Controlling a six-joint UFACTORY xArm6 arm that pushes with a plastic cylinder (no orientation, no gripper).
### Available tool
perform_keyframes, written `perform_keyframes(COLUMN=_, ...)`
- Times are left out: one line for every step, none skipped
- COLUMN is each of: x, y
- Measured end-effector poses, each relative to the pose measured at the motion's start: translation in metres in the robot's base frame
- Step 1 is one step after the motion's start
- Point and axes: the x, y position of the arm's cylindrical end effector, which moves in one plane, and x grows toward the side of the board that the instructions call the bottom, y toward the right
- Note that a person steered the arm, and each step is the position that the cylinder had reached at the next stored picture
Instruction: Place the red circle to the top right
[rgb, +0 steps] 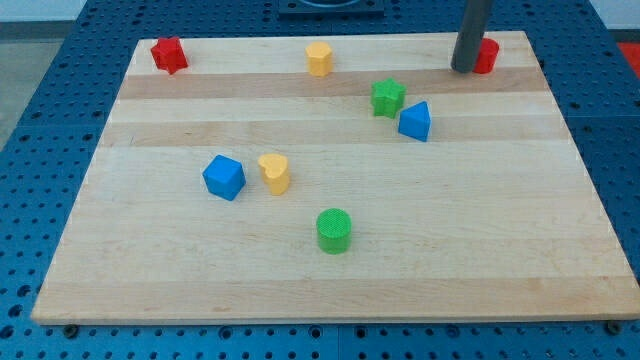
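A wooden desk (330, 290) seen from above. The red circle (487, 56) stands upright at the view's top right corner, round, with no long axis. My tip (464, 69) touches its left side, partly hiding it. The rod carries no claw and holds nothing. Nearest are a green block (388, 97) and blue triangle (415, 122), close together. No writing shows
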Motion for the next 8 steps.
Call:
perform_keyframes(x=0.0, y=0.008)
perform_keyframes(x=0.0, y=0.01)
perform_keyframes(x=0.0, y=0.011)
perform_keyframes(x=0.0, y=0.011)
perform_keyframes(x=0.0, y=0.011)
perform_keyframes(x=0.001, y=0.011)
perform_keyframes(x=0.002, y=0.011)
perform_keyframes(x=0.027, y=0.01)
